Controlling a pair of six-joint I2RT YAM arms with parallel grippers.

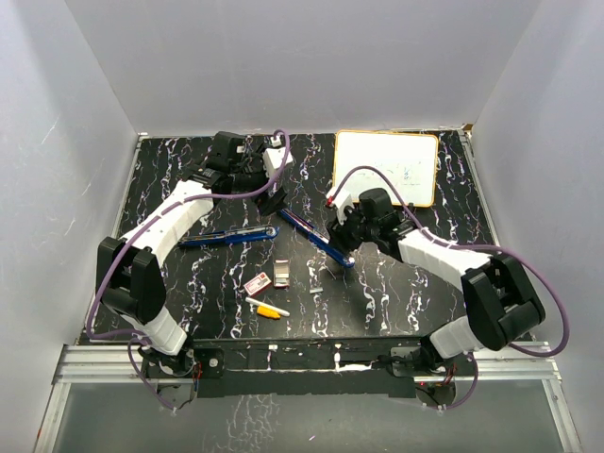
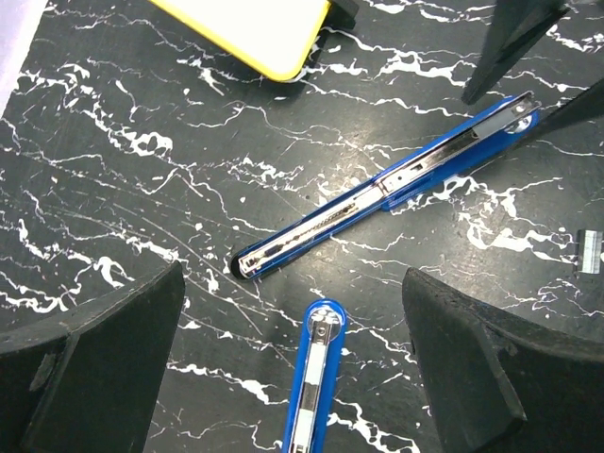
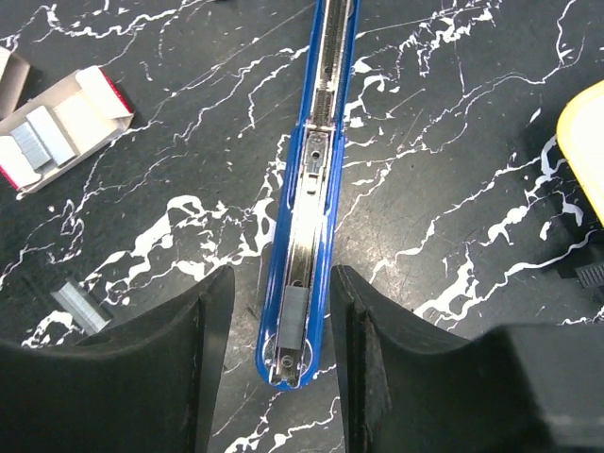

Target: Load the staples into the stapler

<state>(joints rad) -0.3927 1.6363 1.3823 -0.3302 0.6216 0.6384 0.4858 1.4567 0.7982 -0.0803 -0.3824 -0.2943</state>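
Two staplers (image 3: 316,170), right end effector (image 3: 281,288) astride one

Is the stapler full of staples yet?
Not yet. Done: the stapler lies open with its metal channel showing, and the staple box is open. In hand: the right gripper straddles the stapler's end; the left gripper hovers open, empty. To do: a loose staple strip must go in, then close it.
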